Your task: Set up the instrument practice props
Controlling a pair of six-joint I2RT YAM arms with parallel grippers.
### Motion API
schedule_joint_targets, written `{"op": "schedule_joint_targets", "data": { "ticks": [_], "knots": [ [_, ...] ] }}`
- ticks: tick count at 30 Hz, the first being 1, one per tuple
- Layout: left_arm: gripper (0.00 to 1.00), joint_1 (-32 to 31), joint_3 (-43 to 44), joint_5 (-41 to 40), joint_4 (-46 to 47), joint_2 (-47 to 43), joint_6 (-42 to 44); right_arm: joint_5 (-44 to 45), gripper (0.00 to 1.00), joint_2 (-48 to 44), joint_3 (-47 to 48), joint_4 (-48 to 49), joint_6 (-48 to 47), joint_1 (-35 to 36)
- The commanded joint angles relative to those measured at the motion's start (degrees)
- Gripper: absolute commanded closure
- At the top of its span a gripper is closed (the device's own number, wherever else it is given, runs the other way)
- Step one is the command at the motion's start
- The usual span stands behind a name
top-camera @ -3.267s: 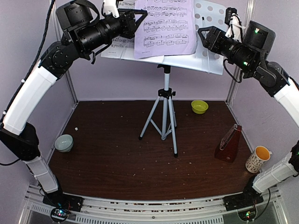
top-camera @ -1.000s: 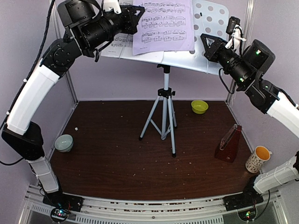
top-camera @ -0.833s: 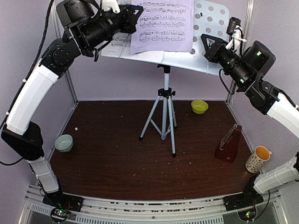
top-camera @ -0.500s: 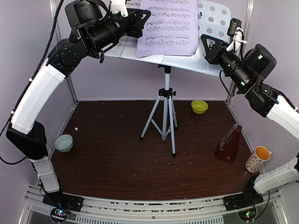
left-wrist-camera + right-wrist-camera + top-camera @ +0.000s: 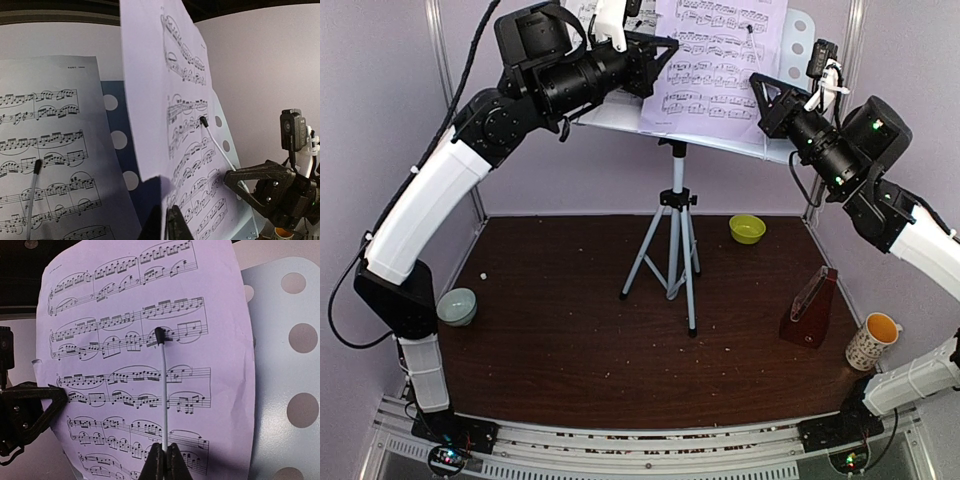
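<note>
Pinching the sheet-music page (image 5: 720,60), the left tool (image 5: 170,222) has swung it right, behind the retaining wire (image 5: 164,390) that the right tool (image 5: 162,462) clamps; seating looks close.

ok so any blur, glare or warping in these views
top external: evenly lit, sharp, no glare, but wide-angle, so the posts and table edge bow; left wrist: page seen near edge-on and foreshortened, left pincer dark and soft at the bottom; right wrist: notes and rod crisp, top-left corner dark.
</note>
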Motion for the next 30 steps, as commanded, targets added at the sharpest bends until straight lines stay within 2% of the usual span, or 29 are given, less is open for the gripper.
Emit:
{"op": "schedule_joint_targets", "data": {
  "ticks": [1, 3, 7, 11, 16, 22, 24, 30],
  "knots": [
    [0.84, -0.1, 2.1, 3.2, 4.3, 0.7, -0.9, -1.6, 1.00, -2.0, -0.4, 2.7, -0.8, 0.1],
    [0.71, -0.1, 2.2, 3.5, 4.6, 0.8, -1.0, -1.5, 1.00, -2.0, -0.4, 2.7, -0.8, 0.1],
    [0.53, -0.2, 2.1, 2.7, 3.6, 0.4, -0.8, -1.4, 1.00, -2.1, -0.4, 2.7, -0.9, 0.1],
    [0.42, -1.3, -0.1, -0.3, 3.4, -1.4, 1.3, -1.4, 1.00, -2.1, -0.5, 2.7, -1.0, 0.1],
    [0.34, -1.7, -3.0, -3.3, 3.2, -3.1, 0.8, -1.3, 1.00, -2.2, -0.6, 2.9, -1.0, 0.1],
    [0.14, -2.1, -9.2, -5.9, 5.6, -6.3, -0.7, -1.1, 1.00, -2.1, -0.7, 2.9, -1.1, 0.1],
    [0.03, -2.5, -11.1, -7.4, 6.0, -7.3, -0.9, -1.1, 1.00, -2.2, -0.7, 2.8, -1.3, 0.1],
    [0.02, -2.8, -19.6, -7.1, 9.7, -10.8, -1.2, -1.2, 1.00, -2.2, -0.7, 2.7, -1.4, 0.1]
  ]
}}
